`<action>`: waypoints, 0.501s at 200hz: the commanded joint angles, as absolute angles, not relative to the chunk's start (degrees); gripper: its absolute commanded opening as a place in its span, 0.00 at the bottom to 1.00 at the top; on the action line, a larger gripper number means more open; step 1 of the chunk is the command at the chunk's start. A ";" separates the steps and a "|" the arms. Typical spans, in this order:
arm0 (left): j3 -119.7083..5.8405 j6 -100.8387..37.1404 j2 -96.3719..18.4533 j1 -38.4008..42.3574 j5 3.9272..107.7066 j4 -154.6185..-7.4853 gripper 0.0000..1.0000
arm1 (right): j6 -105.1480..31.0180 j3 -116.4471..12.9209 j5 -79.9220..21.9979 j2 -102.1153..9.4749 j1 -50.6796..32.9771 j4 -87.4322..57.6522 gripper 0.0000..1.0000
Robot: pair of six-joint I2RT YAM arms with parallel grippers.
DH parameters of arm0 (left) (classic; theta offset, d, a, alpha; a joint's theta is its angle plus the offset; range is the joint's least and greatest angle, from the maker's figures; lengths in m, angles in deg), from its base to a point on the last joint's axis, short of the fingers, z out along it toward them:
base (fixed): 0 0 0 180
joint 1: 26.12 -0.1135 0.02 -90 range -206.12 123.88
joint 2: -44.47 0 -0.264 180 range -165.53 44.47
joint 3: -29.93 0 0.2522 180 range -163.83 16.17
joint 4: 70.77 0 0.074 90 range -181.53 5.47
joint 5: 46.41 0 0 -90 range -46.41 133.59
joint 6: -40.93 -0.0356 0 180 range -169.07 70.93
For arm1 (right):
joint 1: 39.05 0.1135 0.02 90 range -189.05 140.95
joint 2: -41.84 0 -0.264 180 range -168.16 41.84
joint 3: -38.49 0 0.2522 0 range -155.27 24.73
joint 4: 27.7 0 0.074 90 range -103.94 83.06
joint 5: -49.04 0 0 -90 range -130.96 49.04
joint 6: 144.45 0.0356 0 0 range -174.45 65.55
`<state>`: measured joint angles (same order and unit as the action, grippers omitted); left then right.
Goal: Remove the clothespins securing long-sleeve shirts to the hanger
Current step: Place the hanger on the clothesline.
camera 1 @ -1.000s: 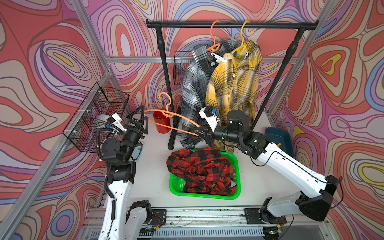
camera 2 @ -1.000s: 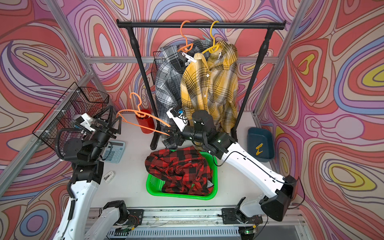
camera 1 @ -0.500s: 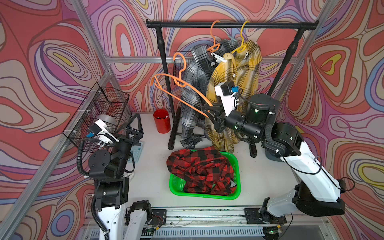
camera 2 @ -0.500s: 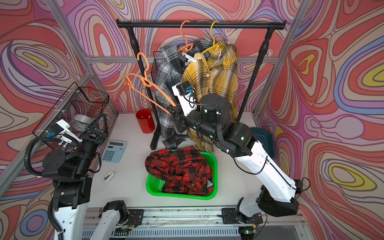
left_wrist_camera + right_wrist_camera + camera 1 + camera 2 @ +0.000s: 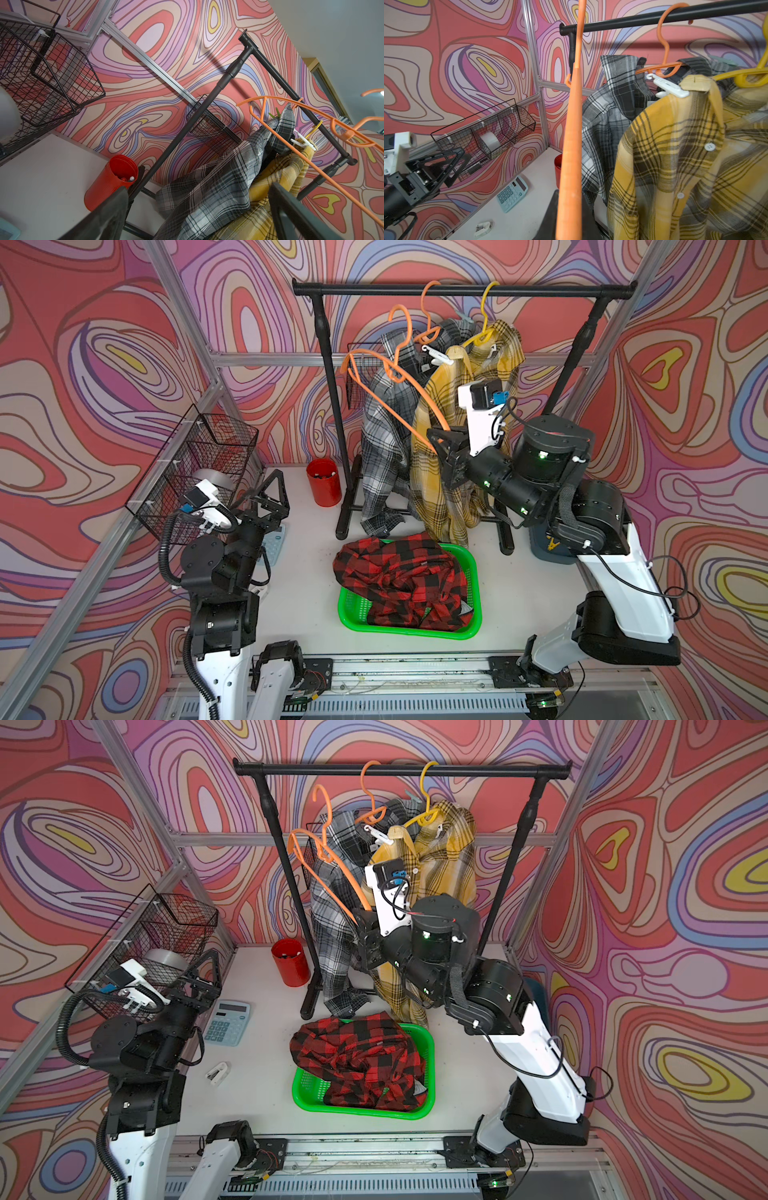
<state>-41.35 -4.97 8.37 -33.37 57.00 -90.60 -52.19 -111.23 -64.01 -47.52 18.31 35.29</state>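
A: How far along is this?

B: One of three looks done. The red-and-black check flannel shirt (image 5: pixel 399 576) lies heaped in the green plastic laundry basket (image 5: pixel 409 634), near centre. The right gripper (image 5: pixel 437 442) is clamped on one end of a bare orange plastic hanger (image 5: pixel 570 145), held up in front of the black metal garment rail (image 5: pixel 457 290)

A: And what's left?

B: The grey-white-black plaid shirt (image 5: pixel 380 448) and the yellow-and-black plaid shirt (image 5: pixel 428 489) hang at the far side. A white plastic clothespin (image 5: pixel 668 87) sits at the yellow shirt's shoulder. A pale green clothespin (image 5: pixel 410 797) shows behind the hooks; what it grips I can't tell

A: The other arm?

B: The left gripper (image 5: pixel 266 491) has its jaws wide apart and empty, near left by the black wire basket (image 5: pixel 195 456)

A: Anything in the way?

B: The held hanger crosses in front of the grey shirt, so I'd park it first. A red cylindrical cup (image 5: pixel 324 489) stands at the rail's left foot. A pale blue calculator (image 5: pixel 228 1021) and a small white clip-like piece (image 5: pixel 217 1073) lie near left; that piece may be a freed pin, though I can't be sure
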 commanded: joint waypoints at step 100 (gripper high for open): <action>-39.08 -3.79 8.28 -33.74 58.26 -89.02 1.00 | -60.58 -127.13 -70.77 -67.16 17.31 22.44 0.00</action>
<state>-40.34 -4.71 8.24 -33.37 57.13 -90.51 -58.55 -125.81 -69.69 -66.07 18.14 28.58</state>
